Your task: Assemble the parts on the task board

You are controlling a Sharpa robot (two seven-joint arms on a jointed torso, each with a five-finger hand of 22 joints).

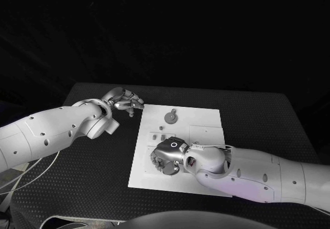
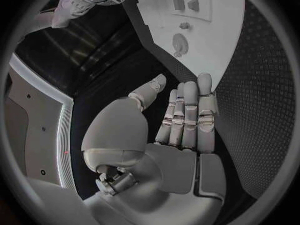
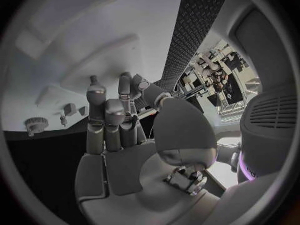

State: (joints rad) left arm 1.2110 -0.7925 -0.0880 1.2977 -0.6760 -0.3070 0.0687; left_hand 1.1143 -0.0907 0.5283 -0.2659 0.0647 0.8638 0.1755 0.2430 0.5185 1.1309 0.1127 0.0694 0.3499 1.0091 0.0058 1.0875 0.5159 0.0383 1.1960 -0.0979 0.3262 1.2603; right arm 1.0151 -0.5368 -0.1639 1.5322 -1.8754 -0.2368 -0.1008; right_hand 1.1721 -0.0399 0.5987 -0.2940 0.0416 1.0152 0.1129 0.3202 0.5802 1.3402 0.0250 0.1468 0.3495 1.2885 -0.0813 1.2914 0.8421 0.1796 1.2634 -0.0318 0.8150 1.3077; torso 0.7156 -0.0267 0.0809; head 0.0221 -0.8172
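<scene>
I am looking down at the task board (image 1: 206,125), the white plate lying in the middle of the black table (image 1: 275,119). I am using that board as my marker for everything else.

My left hand (image 1: 126,102) is hanging just off the board's far left corner, over the bare table and not touching the board. In the left wrist view this hand (image 2: 178,120) is holding nothing. Its fingers (image 2: 187,110) are lying straight and close together, side by side, with the thumb standing a little apart from them.

My right hand (image 1: 168,157) is sitting over the near left part of the board, low above it. In the right wrist view this hand (image 3: 115,125) is showing its fingers (image 3: 97,110) curled in and close together. I cannot tell if the fingertips are pressing on anything, because they are hiding what is under them.

A round part (image 1: 170,117) with a small tab is lying on the far half of the board, well away from both hands. From the left wrist I am seeing the same round part (image 2: 180,43). A small toothed wheel part (image 3: 36,123) is sitting near the board's edge, beside a few tiny parts (image 3: 75,110) standing in the board close to my right fingertips.
</scene>
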